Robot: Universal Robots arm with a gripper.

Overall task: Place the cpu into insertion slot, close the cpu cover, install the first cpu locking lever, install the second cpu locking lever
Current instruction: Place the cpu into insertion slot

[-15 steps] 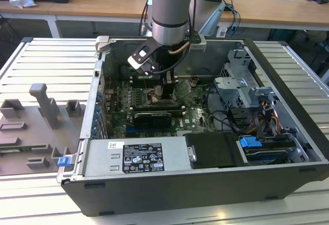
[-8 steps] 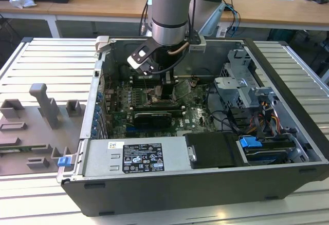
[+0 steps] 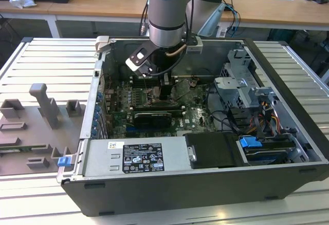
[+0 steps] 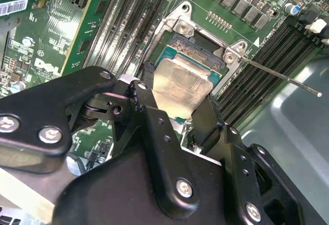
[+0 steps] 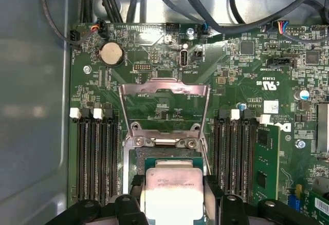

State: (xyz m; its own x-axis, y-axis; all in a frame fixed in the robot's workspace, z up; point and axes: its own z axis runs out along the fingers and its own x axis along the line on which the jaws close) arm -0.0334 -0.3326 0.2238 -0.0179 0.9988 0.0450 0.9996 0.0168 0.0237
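Your fingers (image 4: pixel 205 119) clamping cpu (image 5: pixel 175 197) by two edges, holding it over insertion slot (image 4: pixel 194 49) inside computer case (image 3: pixel 169 189); cpu cover (image 5: pixel 163 89) standing open.

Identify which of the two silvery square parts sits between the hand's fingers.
The cpu: solid pale top, gripped by the hand at the insertion slot. The cpu cover, a windowed frame, stands flipped open.

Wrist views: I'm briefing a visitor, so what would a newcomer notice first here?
The silvery cpu, gripped in the black claw, is right at the insertion slot on the green board. In the first wrist view, the cpu cover, hinged at the slot's edge, stands open.
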